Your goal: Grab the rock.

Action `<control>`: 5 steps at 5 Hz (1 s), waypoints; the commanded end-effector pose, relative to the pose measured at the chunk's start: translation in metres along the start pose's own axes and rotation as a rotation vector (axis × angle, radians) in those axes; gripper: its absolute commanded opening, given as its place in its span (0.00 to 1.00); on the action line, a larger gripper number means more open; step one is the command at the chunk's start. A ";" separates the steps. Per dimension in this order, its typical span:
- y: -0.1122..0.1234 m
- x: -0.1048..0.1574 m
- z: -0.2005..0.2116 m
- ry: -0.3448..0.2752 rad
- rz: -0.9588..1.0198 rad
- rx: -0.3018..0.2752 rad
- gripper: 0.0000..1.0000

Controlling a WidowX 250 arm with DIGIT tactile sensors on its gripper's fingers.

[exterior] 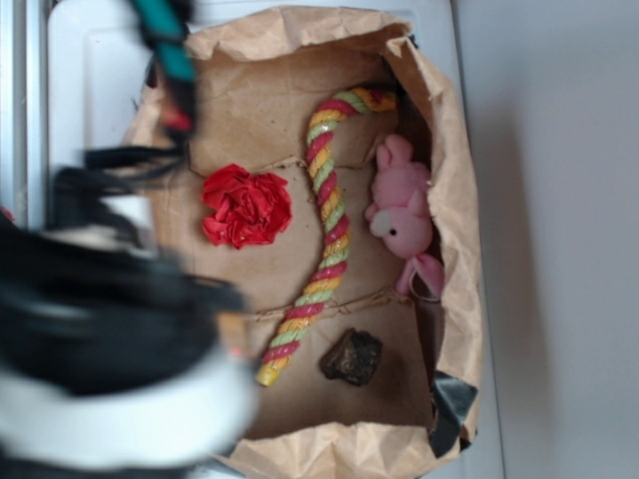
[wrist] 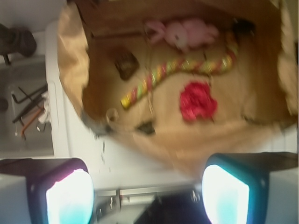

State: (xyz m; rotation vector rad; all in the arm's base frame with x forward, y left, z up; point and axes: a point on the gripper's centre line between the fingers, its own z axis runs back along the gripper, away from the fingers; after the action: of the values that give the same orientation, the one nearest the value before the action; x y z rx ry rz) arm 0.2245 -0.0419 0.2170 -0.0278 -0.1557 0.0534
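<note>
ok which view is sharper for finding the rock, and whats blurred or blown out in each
Exterior view: sharper; the rock reads crisply beside the rope cane, but the arm in the foreground is a dark, out-of-focus mass. Wrist view: motion-blurred throughout, the rock smeared, and the finger pads glare white-cyan, overexposed.

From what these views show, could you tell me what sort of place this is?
Probably a lab or workshop bench: a paper-lined box holds toys and the rock, hex keys lie beside it, and the gripper hangs open above.
</note>
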 end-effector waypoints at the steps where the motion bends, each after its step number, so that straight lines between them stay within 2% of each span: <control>1: 0.011 0.045 -0.011 -0.092 -0.037 -0.032 1.00; 3: 0.040 0.064 -0.040 -0.100 -0.096 -0.044 1.00; 4: 0.038 0.064 -0.049 -0.109 -0.146 -0.049 1.00; 5: 0.027 0.068 -0.048 -0.131 -0.268 -0.077 1.00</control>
State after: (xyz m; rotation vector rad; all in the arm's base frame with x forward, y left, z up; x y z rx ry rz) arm 0.2916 -0.0110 0.1665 -0.0869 -0.2493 -0.2119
